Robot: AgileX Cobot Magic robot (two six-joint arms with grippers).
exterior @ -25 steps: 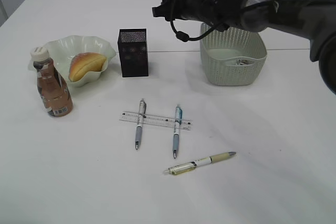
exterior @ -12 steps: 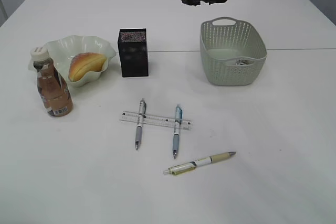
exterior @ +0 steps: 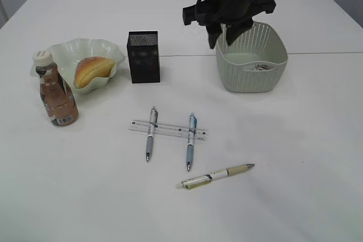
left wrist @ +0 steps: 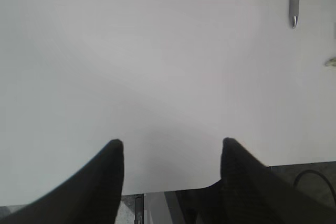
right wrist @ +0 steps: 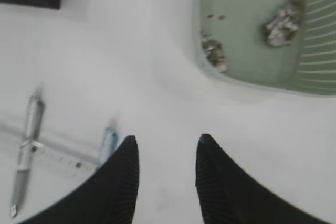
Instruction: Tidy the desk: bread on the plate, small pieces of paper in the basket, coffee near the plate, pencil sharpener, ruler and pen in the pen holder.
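— So where do the writing things lie?

— A clear plastic ruler (exterior: 168, 130) lies flat on the white table (exterior: 295, 140), with a grey-barrelled pen (exterior: 150, 133) and a blue-tipped pen (exterior: 190, 141) lying across it, touching it. A cream-and-yellow pen (exterior: 218, 175) lies apart, nearer the front edge. The black mesh pen holder (exterior: 143, 56) stands upright behind them, between the wavy pale-green plate (exterior: 68, 49) holding the bread roll (exterior: 92, 70) and the pale-green woven plastic basket (exterior: 251, 58).

— And the grippers?

— The right gripper (right wrist: 166, 153) hangs beside the basket, above the table, jaws parted with nothing between them. The left gripper (left wrist: 171, 153) is also released, over bare table.

— What could go wrong?

— Likely the stacking. Pinching one pen could drag the thin ruler along or roll its neighbour away. The ruler itself lies flush, so fingers may slip off its edge. The holder's mouth is narrow; a tilted pen could catch the rim and tip it.

— Any writing?

— The ruler shows graduation marks, too small to read. The brown coffee bottle (exterior: 56, 96) bears a label with what seems a barcode, illegible. Crumpled paper scraps (right wrist: 282, 22) in the basket show nothing readable.
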